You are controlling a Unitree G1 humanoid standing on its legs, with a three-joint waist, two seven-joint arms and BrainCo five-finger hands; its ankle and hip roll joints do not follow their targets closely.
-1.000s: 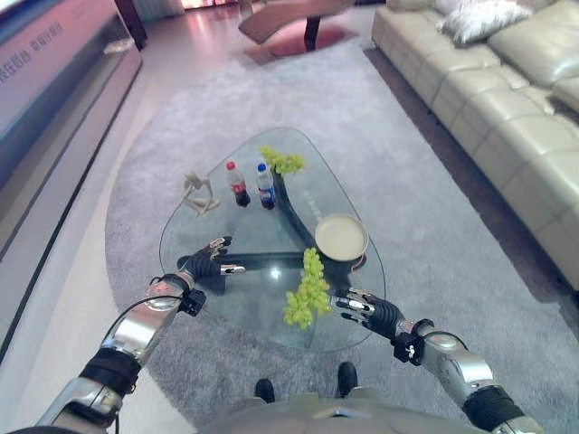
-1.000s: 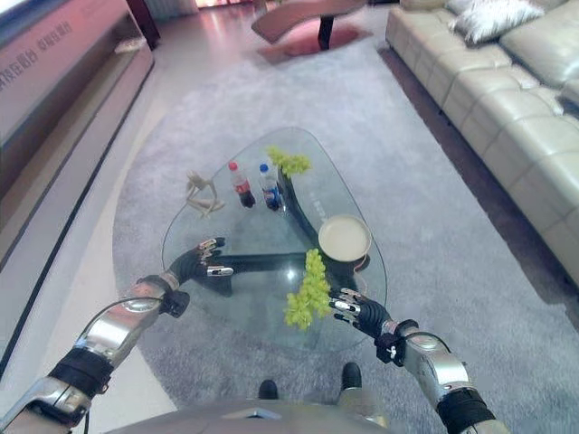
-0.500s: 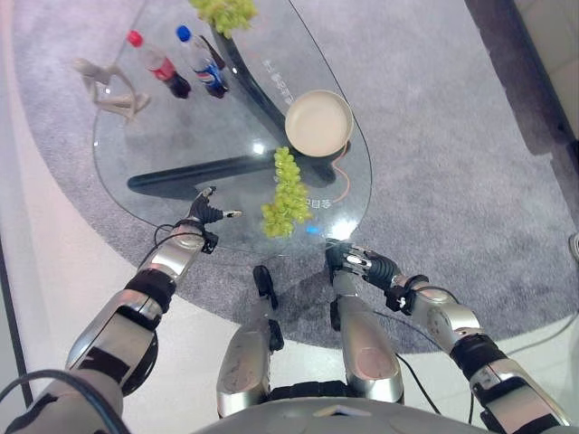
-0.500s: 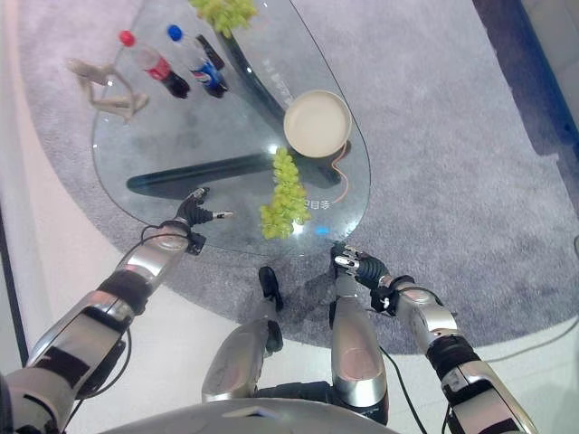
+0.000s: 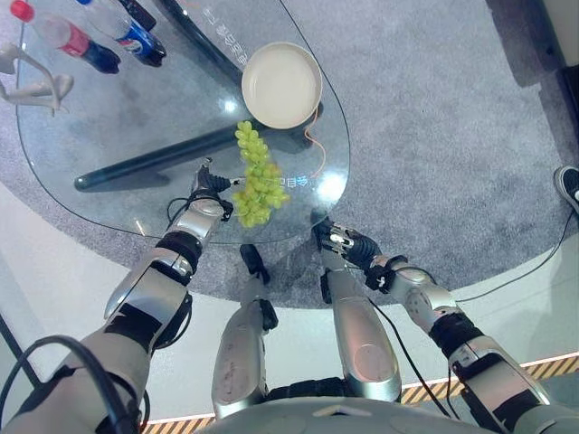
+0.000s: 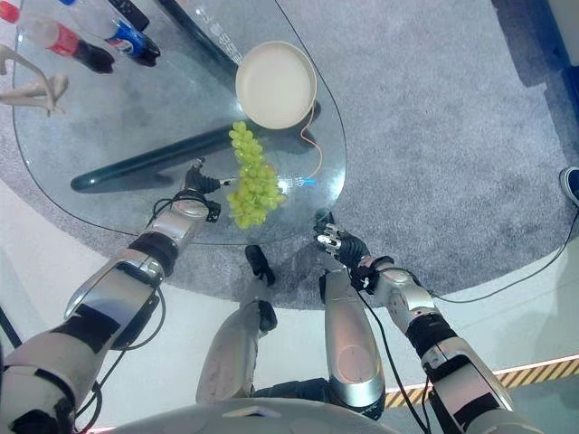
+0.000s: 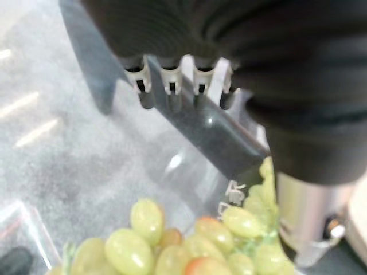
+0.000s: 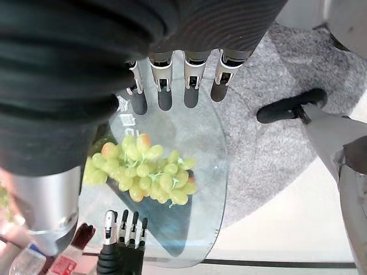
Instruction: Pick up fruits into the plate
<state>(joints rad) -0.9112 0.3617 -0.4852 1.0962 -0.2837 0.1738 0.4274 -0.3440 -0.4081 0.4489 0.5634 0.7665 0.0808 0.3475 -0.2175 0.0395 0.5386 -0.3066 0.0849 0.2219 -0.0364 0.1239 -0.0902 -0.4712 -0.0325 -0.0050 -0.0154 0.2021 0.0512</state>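
A bunch of green grapes [image 5: 256, 187] lies on the glass table [image 5: 136, 136], just short of the empty cream plate [image 5: 281, 84]. My left hand [image 5: 210, 185] is over the glass right beside the bunch. Its fingers [image 7: 166, 86] are straight and hold nothing, and the grapes [image 7: 189, 243] lie lower down, to its right. My right hand [image 5: 339, 242] hovers just off the table's near edge, a little to the right of the bunch. Its fingers [image 8: 178, 86] are straight and empty, with the grapes [image 8: 143, 172] and my left hand [image 8: 121, 243] beyond them.
Two small bottles, one red-capped [image 5: 54, 34] and one blue-labelled [image 5: 127, 36], and a pale figurine [image 5: 27, 86] stand at the table's far left. Dark table legs [image 5: 154, 163] show through the glass. Grey carpet [image 5: 434, 136] surrounds the table. A person's shoe [image 5: 568, 185] is at the right edge.
The camera has tilted down and moved closer over the table. My left hand has moved right, toward the grapes. My right hand has dropped back off the table's near edge.
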